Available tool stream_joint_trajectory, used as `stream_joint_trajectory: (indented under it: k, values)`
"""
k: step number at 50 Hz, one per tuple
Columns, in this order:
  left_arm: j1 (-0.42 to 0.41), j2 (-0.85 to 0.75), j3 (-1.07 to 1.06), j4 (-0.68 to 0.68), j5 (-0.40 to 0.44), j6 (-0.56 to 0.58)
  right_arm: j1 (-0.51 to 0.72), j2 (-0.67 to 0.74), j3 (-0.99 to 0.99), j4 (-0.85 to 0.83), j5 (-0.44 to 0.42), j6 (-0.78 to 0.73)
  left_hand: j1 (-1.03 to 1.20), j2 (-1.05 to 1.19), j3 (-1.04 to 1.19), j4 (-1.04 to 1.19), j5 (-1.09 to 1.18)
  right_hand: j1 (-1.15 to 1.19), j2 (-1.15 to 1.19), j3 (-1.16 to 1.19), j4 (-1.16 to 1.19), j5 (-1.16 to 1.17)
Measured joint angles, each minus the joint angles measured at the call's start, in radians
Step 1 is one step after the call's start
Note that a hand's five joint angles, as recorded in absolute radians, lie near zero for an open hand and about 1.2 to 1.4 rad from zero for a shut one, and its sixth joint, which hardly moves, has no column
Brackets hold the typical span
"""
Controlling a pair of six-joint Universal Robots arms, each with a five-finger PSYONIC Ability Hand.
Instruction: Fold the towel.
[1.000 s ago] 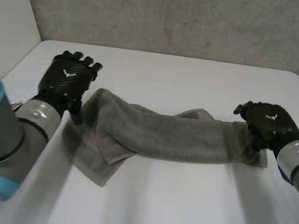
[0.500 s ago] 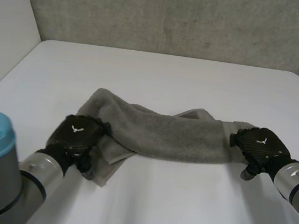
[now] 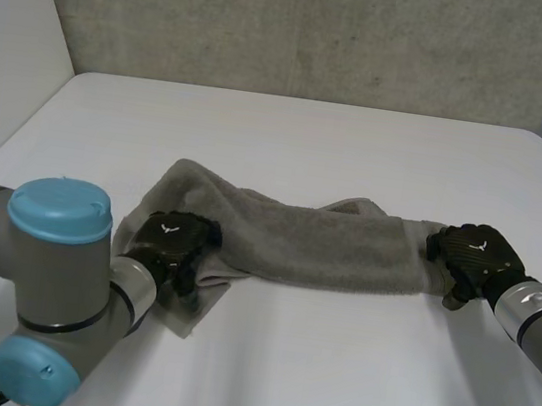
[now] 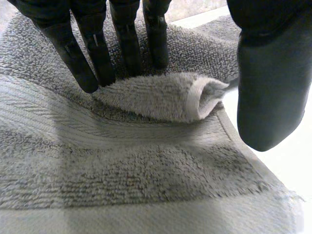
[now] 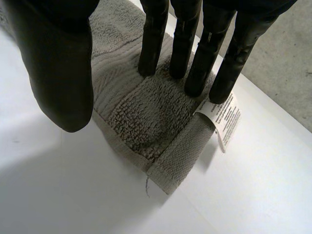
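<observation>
A grey towel (image 3: 316, 245) lies bunched lengthwise across the middle of the white table (image 3: 310, 138). My left hand (image 3: 173, 238) rests on its near left corner. In the left wrist view the straight fingers (image 4: 97, 53) press the towel (image 4: 122, 180) behind a small rolled fold (image 4: 165, 97), and the thumb (image 4: 268, 83) stands apart beside the edge. My right hand (image 3: 476, 254) is on the towel's right end. Its fingers (image 5: 195, 63) stand straight on the corner of the towel (image 5: 141, 112), next to a white label (image 5: 223, 117). The thumb (image 5: 63, 73) hovers apart at the hem. Both hands are open.
A grey concrete wall (image 3: 326, 29) runs behind the table's far edge. Bare white tabletop (image 5: 243, 185) lies around the towel on all sides. My left arm's blue-capped joint (image 3: 59, 214) sits low at the near left.
My left hand has come from beyond the towel's far left end down onto its near left corner. My right hand has shifted slightly nearer on the right end.
</observation>
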Motion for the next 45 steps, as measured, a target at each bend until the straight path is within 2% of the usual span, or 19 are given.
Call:
stream_joint_trajectory:
  k: [12,15,25,34,45]
  values:
    - [0.0,-0.075,0.097,-0.001,-0.001,0.004,0.011,0.074,-0.058,-0.014,0.028,0.001,0.0,0.0,0.0,0.0,0.0,0.007,0.005,0.005,0.007,0.008]
    - [0.0,-0.09,0.119,-0.001,-0.003,0.004,0.011,0.091,-0.078,-0.014,0.039,0.001,0.0,0.0,0.0,0.0,0.0,0.084,0.086,0.082,0.081,0.075]
    - [0.0,-0.105,0.182,-0.006,-0.018,0.0,0.012,0.135,-0.139,-0.012,0.07,0.009,0.0,0.0,0.0,0.0,0.0,0.659,0.695,0.685,0.693,0.693]
    - [-0.003,-0.103,0.238,-0.008,-0.019,-0.014,0.011,0.155,-0.153,-0.01,0.073,0.015,0.0,0.0,0.0,0.0,0.0,0.709,0.719,0.731,0.747,0.739]
    - [-0.005,-0.13,0.287,-0.008,-0.015,-0.126,0.001,0.106,-0.126,0.009,0.074,0.056,0.0,0.0,0.0,0.0,0.0,0.72,0.719,0.731,0.747,0.739]
